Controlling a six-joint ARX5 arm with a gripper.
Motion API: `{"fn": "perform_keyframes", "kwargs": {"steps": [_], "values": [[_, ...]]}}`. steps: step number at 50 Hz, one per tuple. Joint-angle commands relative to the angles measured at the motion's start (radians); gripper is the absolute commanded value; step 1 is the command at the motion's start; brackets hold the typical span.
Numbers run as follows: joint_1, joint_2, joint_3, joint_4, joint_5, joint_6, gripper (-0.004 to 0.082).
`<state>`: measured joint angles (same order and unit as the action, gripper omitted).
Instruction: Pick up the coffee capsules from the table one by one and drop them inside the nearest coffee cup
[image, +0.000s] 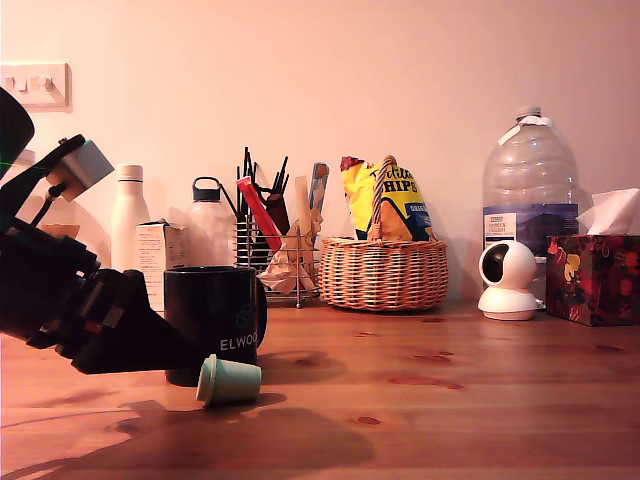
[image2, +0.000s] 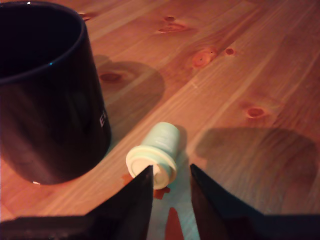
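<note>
A pale mint-green coffee capsule (image: 228, 380) lies on its side on the pine table (image: 450, 420), just in front of the black coffee cup (image: 215, 315) lettered "ELWOO". The arm comes in low from the exterior view's left, and its dark gripper (image: 160, 355) blends into the cup's side there. In the wrist view the gripper (image2: 171, 170) is open. Its two dark fingertips (image2: 142, 187) stand just short of the capsule (image2: 157, 147), whose wide rim faces them. The cup (image2: 45, 100) stands right beside the capsule, and its inside is dark.
Along the back wall stand a wicker basket (image: 385, 272) with a chips bag, a wire holder (image: 275, 262) of utensils, two bottles (image: 130, 225), a carton, a large water jug (image: 530, 195), a white camera (image: 508, 282) and a tissue box (image: 592, 278).
</note>
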<state>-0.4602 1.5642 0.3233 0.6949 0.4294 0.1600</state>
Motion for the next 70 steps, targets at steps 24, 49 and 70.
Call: {"fn": "perform_keyframes", "kwargs": {"steps": [24, 49, 70], "values": [[-0.002, -0.005, 0.006, 0.018, 0.006, -0.01, 0.0356], [-0.007, -0.003, 0.006, 0.064, 0.042, 0.034, 0.0569], [-0.015, 0.138, 0.082, 0.092, 0.086, 0.061, 0.0568]]}}
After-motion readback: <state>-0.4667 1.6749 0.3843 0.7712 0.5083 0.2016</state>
